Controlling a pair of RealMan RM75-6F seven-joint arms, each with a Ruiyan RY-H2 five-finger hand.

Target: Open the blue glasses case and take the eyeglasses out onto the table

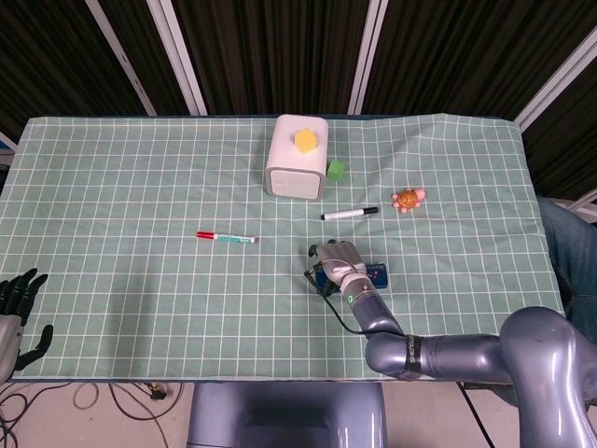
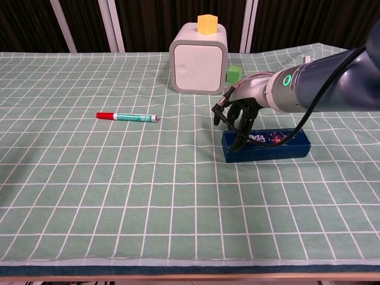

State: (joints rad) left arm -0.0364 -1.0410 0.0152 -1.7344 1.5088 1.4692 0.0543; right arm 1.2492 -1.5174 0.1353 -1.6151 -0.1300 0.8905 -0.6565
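Observation:
The blue glasses case (image 2: 274,146) lies shut on the green checked cloth, right of centre; in the head view only its right end (image 1: 377,274) shows past my arm. My right hand (image 2: 237,116) (image 1: 336,259) hangs over the case's left end, fingers spread and pointing down, their tips touching its top and far edge. It grips nothing that I can make out. My left hand (image 1: 17,303) stays off the table's near left corner, fingers apart and empty. No eyeglasses are visible.
A white box (image 2: 198,59) with a yellow block (image 2: 206,24) on top stands at the back centre, a green cube (image 2: 234,73) beside it. A red-capped marker (image 2: 127,117) lies left of the hand. A black marker (image 1: 350,214) and an orange turtle toy (image 1: 408,199) lie behind the case.

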